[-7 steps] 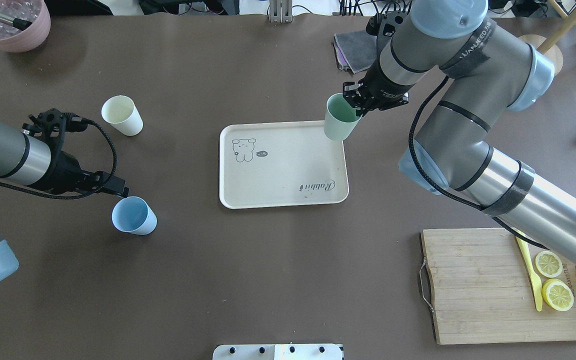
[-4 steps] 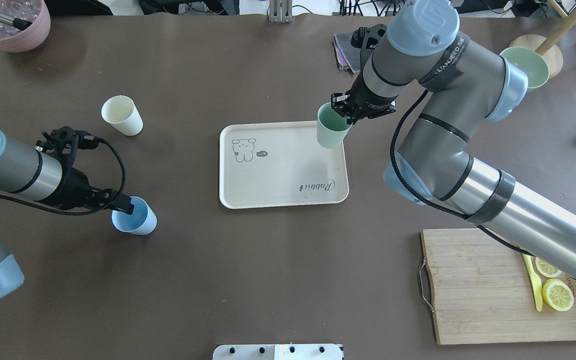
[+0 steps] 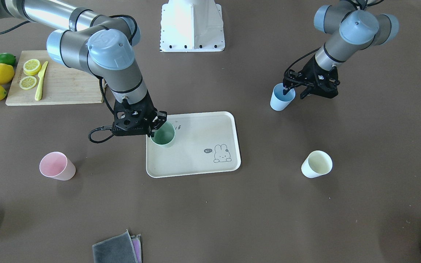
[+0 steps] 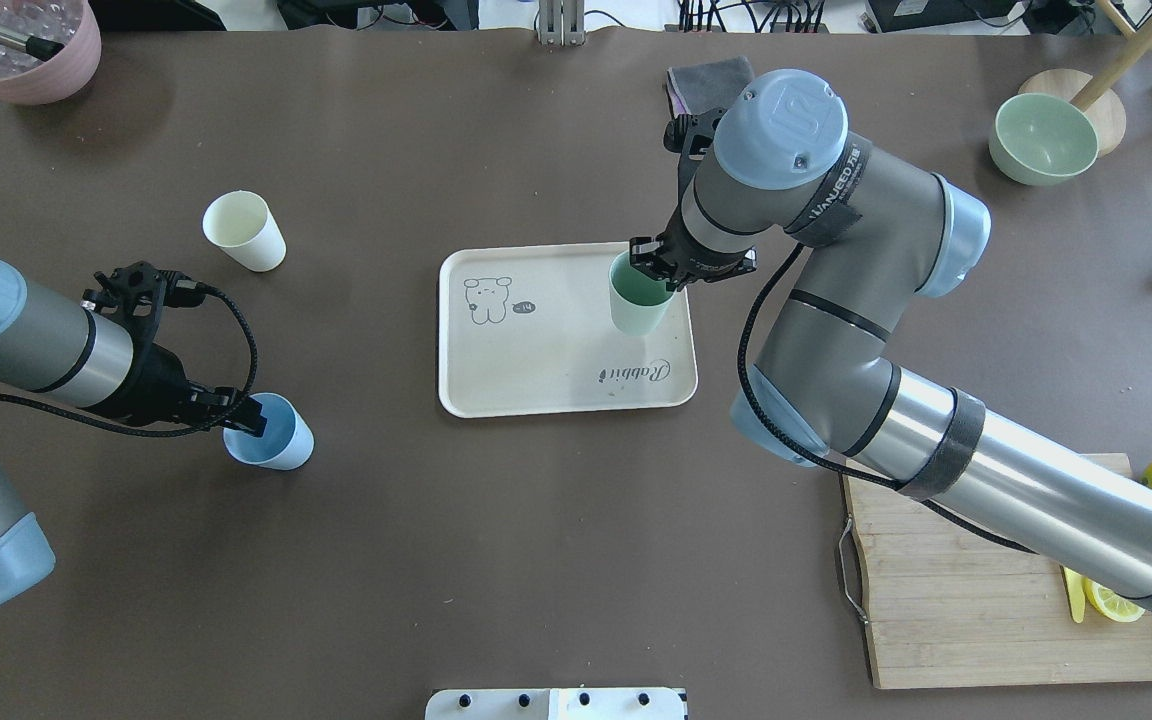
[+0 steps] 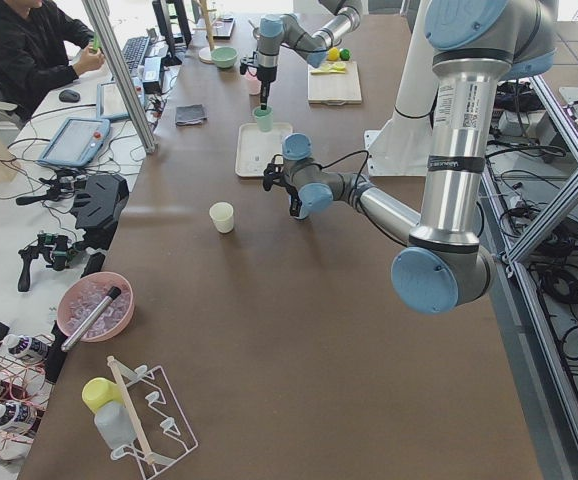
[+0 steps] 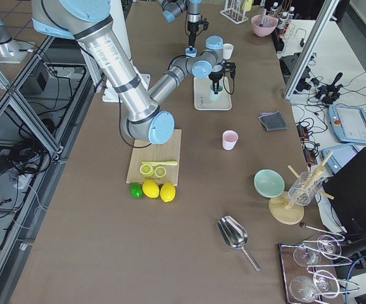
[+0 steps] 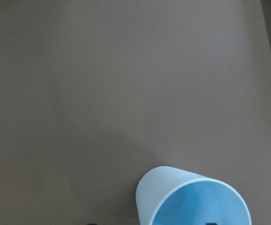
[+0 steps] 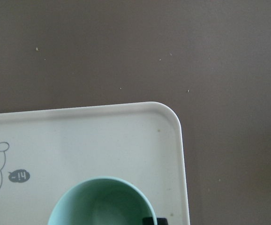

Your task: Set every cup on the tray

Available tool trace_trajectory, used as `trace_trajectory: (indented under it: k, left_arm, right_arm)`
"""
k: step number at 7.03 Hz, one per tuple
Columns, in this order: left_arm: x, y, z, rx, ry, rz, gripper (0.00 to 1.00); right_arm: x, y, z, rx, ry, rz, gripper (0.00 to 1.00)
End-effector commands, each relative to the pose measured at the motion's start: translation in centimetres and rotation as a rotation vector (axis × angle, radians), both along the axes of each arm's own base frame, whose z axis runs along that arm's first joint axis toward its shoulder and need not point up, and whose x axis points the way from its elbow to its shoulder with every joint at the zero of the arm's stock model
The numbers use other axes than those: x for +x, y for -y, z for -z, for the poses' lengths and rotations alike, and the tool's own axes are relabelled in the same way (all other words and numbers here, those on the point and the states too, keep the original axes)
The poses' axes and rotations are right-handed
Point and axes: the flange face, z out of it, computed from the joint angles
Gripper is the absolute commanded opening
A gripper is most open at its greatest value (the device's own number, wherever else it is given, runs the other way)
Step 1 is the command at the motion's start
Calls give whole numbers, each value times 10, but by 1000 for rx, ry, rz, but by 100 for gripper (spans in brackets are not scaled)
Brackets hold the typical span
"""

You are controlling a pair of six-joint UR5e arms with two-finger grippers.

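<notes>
Over the cream rectangular tray (image 4: 536,385), at the right arm's end: sage green cup (image 4: 634,308), empty, matte, tapered. The right gripper (image 3: 156,128) is clamped on its rim; can't tell if the cup is set down. Left gripper (image 3: 294,92) has its jaws apart, straddling the wall of the empty light blue cup (image 3: 279,104) on the brown table (image 4: 536,560). Cream-yellow cup (image 4: 244,232) and pink cup (image 3: 57,166) are off the tray.
</notes>
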Motion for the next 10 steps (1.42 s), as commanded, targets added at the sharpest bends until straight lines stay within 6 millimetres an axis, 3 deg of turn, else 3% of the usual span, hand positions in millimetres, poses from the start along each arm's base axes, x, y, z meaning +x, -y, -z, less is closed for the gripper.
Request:
trace_trajectory:
  k: [1, 2, 3, 4, 6, 7, 8, 9, 10]
  left_arm:
    - [1, 0, 0, 0, 0, 0, 16]
    - [1, 0, 0, -2, 0, 1, 0]
    - [1, 0, 1, -7, -1, 5, 0]
    - [0, 0, 7, -42, -12, 28, 0]
    - [-3, 8, 32, -33, -47, 48, 0]
    - [2, 25, 57, -62, -50, 83, 0]
    - [15, 47, 110, -74, -36, 98, 0]
    - [30, 59, 163, -84, -33, 103, 0]
    - [44, 71, 183, -109, -27, 116, 0]
  right_arm:
    - [-10, -9, -2, 3, -5, 10, 0]
    - [-14, -13, -3, 4, -8, 17, 0]
    - [-14, -13, -3, 3, -8, 17, 81]
    - [-14, -13, 0, -14, 0, 0, 100]
    - [-7, -7, 6, -3, 9, -7, 100]
    - [-1, -3, 8, -6, 12, -13, 100]
    - [3, 0, 9, -6, 12, -21, 100]
    - [21, 5, 20, 6, 27, -40, 100]
    - [35, 16, 16, -6, 30, -53, 100]
